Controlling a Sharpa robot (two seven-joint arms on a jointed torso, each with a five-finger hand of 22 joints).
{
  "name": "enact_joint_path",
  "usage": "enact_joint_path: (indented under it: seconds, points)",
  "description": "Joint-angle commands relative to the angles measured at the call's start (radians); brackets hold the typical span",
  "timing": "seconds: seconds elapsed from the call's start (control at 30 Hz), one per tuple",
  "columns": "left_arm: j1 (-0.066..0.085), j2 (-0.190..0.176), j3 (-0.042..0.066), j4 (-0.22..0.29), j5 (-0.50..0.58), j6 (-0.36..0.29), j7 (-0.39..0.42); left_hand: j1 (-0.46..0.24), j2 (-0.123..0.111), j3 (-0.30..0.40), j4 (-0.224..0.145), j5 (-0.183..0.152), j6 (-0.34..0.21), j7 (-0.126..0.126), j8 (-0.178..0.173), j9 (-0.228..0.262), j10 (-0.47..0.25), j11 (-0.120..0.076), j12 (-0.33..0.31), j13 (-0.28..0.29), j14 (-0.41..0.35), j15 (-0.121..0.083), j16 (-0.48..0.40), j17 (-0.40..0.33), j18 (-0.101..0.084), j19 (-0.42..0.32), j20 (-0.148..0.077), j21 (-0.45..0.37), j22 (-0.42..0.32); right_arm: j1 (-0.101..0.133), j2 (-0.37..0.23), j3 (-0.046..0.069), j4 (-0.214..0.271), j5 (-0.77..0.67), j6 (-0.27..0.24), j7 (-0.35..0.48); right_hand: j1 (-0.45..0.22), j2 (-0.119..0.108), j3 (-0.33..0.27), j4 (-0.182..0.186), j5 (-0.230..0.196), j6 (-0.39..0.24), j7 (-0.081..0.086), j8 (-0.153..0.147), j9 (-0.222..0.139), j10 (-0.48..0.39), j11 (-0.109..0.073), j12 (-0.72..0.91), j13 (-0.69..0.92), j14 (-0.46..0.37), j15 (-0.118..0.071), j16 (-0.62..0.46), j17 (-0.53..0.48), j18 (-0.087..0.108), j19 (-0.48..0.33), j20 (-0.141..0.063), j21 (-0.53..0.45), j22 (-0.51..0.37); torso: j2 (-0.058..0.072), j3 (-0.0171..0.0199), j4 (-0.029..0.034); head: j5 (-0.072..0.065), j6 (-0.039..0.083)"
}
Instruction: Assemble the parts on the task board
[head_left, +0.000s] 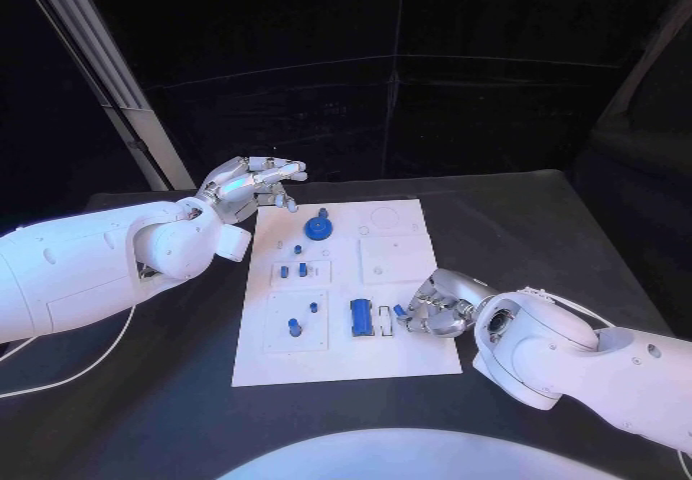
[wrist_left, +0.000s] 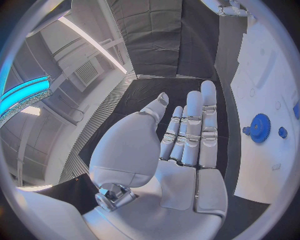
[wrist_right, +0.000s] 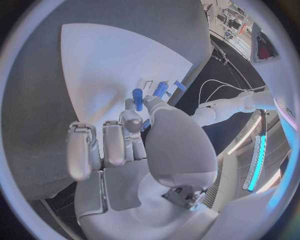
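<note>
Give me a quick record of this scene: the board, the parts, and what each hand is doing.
Board: white task board in the middle of the black table
Parts: blue gear at the far end; blue block near the right hand; small blue pegs in between
Left hand: raised beside the board's far left corner, fingers apart, holding nothing
Right hand: at the board's right edge, pinching a blue peg

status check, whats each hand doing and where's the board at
Left hand open, off the board's far left corner. Right hand pinching a blue part at the board. Blue gear untouched.
</note>
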Motion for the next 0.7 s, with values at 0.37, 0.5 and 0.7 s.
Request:
enact_joint_path:
  seconds: [0.37, 0.5, 0.7]
  points:
    - [0.002, 0.001, 0.001, 0.003, 0.0, 0.013, 0.003, 0.001, 0.01, -0.004, 0.0, -0.001, -0.006, -0.002, 0.005, 0.0, -0.005, 0.0, 0.004, -0.001, -0.009, 0.002, 0.005, -0.001, 0.013, 0.008, 0.0, -0.002, -0.001, 0.001, 0.047, 0.0, -0.024, 0.077, -0.017, -0.004, -0.019, 0.002, -0.027, -0.002, 0.058, 0.014, -0.004, -0.008, 0.008, 0.009, 0.0, 0.004, 0.004, 0.045, -0.01, 0.006, 0.004, -0.018, 0.034, -0.007, 0.006, 0.16, 0.001, 0.0005, -0.0006, 0.003, -0.004]
    - [0.002, 0.001, 0.001, 0.003, 0.0, 0.013, 0.003, 0.001, 0.01, -0.004, 0.0, -0.001, -0.006, -0.002, 0.005, 0.0, -0.005, 0.0, 0.004, -0.001, -0.009, 0.002, 0.005, -0.001, 0.013, 0.008, 0.0, -0.002, -0.001, 0.001, 0.057, 0.0, -0.031, 0.077, -0.017, -0.007, -0.019, 0.003, -0.028, -0.002, 0.059, 0.014, -0.004, -0.008, 0.009, 0.009, 0.0, 0.004, 0.003, 0.045, -0.011, 0.007, 0.004, -0.017, 0.033, -0.007, 0.006, 0.16, 0.001, 0.0009, 0.0, 0.005, -0.005]
    - [0.002, 0.001, 0.001, 0.004, 0.0, 0.013, 0.003, 0.001, 0.01, -0.004, 0.0, -0.001, -0.006, -0.002, 0.005, 0.0, -0.005, 0.0, 0.004, -0.001, -0.009, 0.002, 0.005, -0.001, 0.013, 0.008, 0.0, -0.002, -0.001, 0.001, 0.068, 0.0, -0.041, 0.076, -0.01, -0.012, -0.02, 0.004, -0.029, -0.002, 0.059, 0.015, -0.004, -0.008, 0.009, 0.009, 0.0, 0.003, 0.003, 0.045, -0.011, 0.007, 0.005, -0.017, 0.033, -0.007, 0.006, 0.16, 0.0, 0.0015, -0.0013, 0.006, -0.007]
